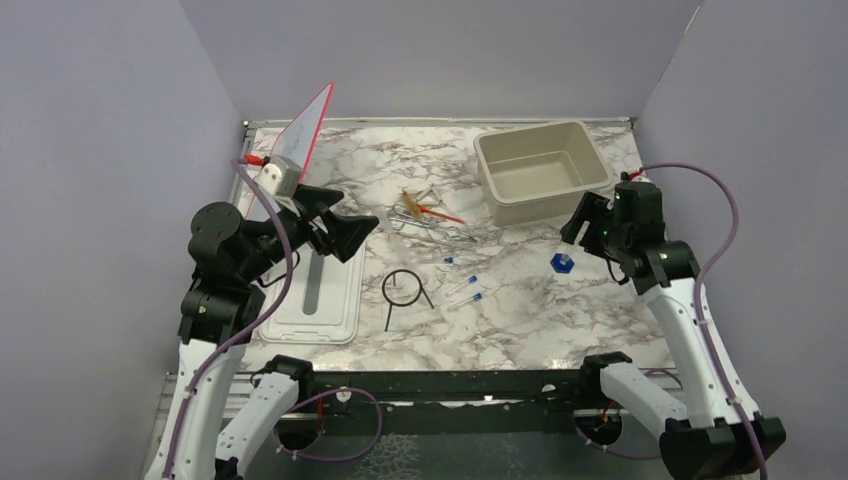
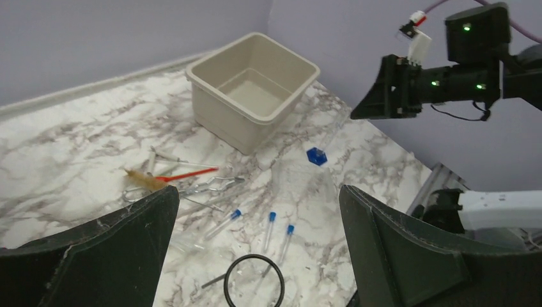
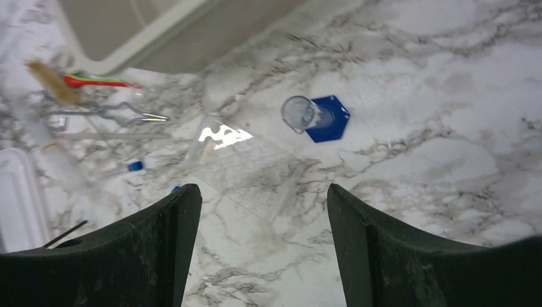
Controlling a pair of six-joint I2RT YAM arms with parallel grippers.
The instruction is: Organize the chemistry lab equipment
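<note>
The lab items lie loose mid-table. A black wire ring with legs [image 1: 383, 288] lies near the front and shows in the left wrist view [image 2: 254, 256]. Three thin blue-capped tubes [image 1: 466, 285] [image 2: 270, 230] lie to its right. An orange-red stick [image 1: 441, 213] [image 2: 188, 174] and silvery wire tongs [image 1: 415, 222] [image 2: 211, 187] lie in a pile behind. A small blue hexagonal piece [image 1: 562, 263] [image 3: 331, 119] carries a tall clear cylinder. My left gripper [image 1: 350, 232] [image 2: 259, 192] is open and empty, left of the pile. My right gripper [image 1: 580, 222] [image 3: 263, 192] is open and empty, above the blue piece.
A beige tub [image 1: 497, 195] stands at the back right, nothing in it. Its slotted lid [image 1: 335, 310] lies front left under the left arm. A red-framed white board [image 1: 305, 130] leans at the back left. A clear glass vessel [image 3: 243, 153] lies beside the tubes.
</note>
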